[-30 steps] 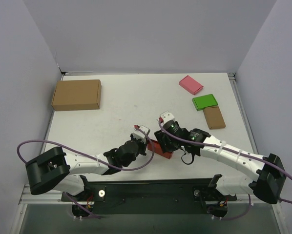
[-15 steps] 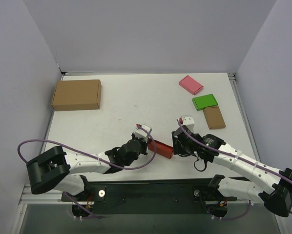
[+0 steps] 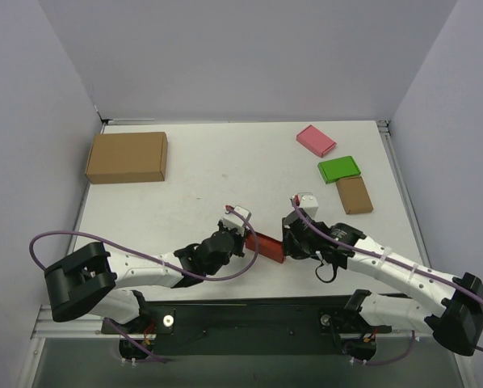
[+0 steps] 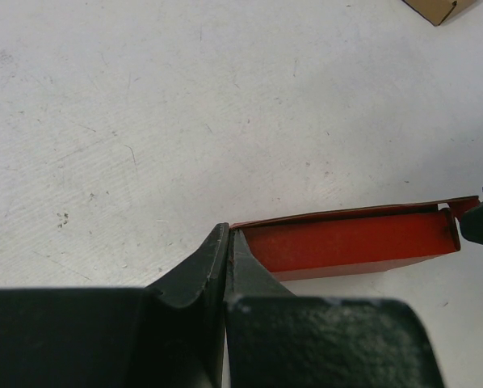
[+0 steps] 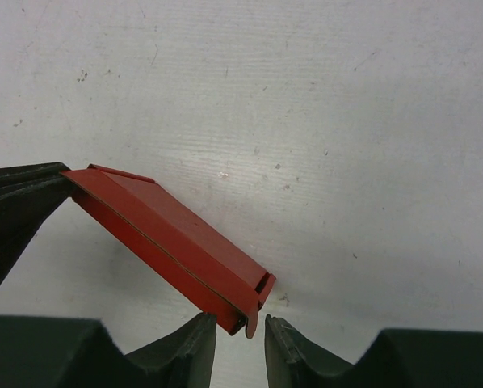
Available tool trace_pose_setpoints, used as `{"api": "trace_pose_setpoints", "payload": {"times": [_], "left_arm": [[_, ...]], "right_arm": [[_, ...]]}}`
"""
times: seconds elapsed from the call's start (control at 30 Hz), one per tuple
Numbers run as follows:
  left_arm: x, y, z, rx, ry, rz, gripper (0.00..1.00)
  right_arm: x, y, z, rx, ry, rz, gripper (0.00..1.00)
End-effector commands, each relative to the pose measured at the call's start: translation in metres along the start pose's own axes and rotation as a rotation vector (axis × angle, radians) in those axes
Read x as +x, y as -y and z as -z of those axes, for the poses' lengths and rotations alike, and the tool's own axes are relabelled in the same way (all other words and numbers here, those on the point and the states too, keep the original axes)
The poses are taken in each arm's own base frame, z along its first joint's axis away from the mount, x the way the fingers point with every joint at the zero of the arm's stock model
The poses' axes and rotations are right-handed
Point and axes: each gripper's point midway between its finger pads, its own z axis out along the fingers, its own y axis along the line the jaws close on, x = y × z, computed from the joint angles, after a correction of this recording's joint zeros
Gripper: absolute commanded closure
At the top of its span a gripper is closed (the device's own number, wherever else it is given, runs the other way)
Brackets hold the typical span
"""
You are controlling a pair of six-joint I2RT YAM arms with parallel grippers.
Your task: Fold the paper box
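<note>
Box: the paper box (image 3: 264, 245) is near the front middle of the desk (image 3: 201, 174), strung between the two arms. A shadow beneath it suggests it hangs slightly off the surface.
Long axis: it runs roughly left to right, from one tool to the other, with the right end slanting a little toward the near edge.
Left tool (image 4: 228, 242): fingers pressed together on the thin edge at the box's left end, pinning it.
Right tool (image 5: 240, 331): fingers a narrow gap apart, straddling the small end flap at the box's right end; I see no firm pinch yet.
Box from the right tool: straight ahead of its fingertips, stretching away lengthwise toward the left tool.
Nearer arm: each is at its own end, and only the right is free to work.
Step, as I judge it: seize the right end flap while the left anchors.
Risk: thin card may buckle if the ends are pushed together.
</note>
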Motion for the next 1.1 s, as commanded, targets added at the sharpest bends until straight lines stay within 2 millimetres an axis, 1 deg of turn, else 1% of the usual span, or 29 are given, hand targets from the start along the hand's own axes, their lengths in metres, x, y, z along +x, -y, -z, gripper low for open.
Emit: {"api": "trace_pose_setpoints", "payload": {"times": [0.0,0.13,0.27,0.4,0.47,0.5,0.57,1.07], "left_arm": [[0.089,-0.025,0.022,-0.033,-0.310,-0.153,1.00],[0.087,-0.025,0.022,-0.034,-0.303,-0.151,1.00],[0.088,-0.027,0.023,-0.037,-0.309,-0.155,1.00],[0.088,-0.028,0.023,-0.045,-0.310,-0.160,1.00],[0.089,-0.027,0.024,-0.040,-0.310,-0.162,1.00],[0.088,-0.027,0.023,-0.038,-0.308,-0.163,1.00],[0.087,-0.024,0.024,-0.029,-0.303,-0.167,1.00],[0.090,-0.018,0.024,-0.029,-0.311,-0.191,1.00]], "right_arm": [[-0.001,-0.002,-0.004,0.004,-0.011,-0.019,0.71],[0.002,0.002,-0.006,0.026,-0.018,-0.020,0.74],[0.007,0.005,-0.007,0.037,-0.036,-0.012,0.78],[0.007,0.003,-0.008,0.034,-0.041,-0.016,0.90],[0.006,0.002,-0.007,0.031,-0.040,-0.019,0.94],[0.005,0.001,-0.007,0.030,-0.037,-0.021,0.97],[0.004,0.000,-0.007,0.026,-0.036,-0.025,1.00],[-0.008,-0.012,-0.008,-0.007,-0.038,-0.125,1.00]]}}
